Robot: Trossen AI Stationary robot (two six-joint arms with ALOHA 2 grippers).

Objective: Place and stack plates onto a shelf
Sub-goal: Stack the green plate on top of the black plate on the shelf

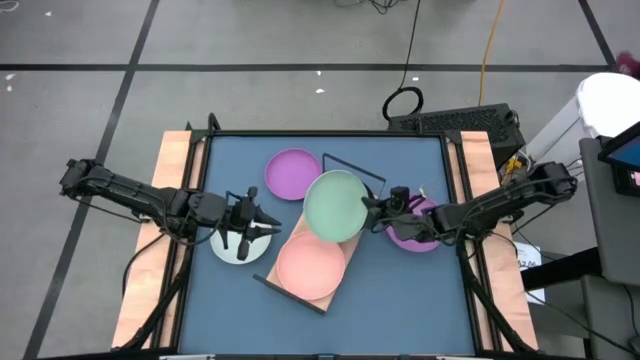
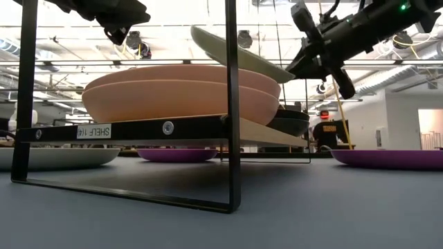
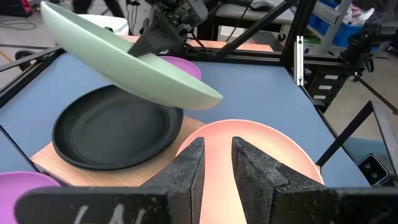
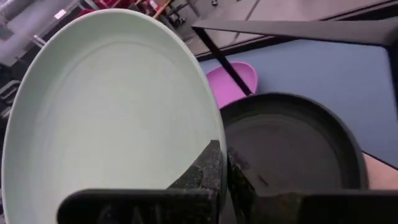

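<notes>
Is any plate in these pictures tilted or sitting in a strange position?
Only the pale green plate stands out: it hangs tilted in the air above the black plate on the shelf, because the right gripper pinches its rim. The pink plates lie flat and stacked.

Grey floor (image 1: 250, 40) (taped lines), apparently workshop.

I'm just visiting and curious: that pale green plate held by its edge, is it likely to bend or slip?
The pale green plate probably stays stiff: pinched at its rim by the right gripper, it shows no sag. Tilted above the black plate, it might slip, since the grip covers little rim.
</notes>
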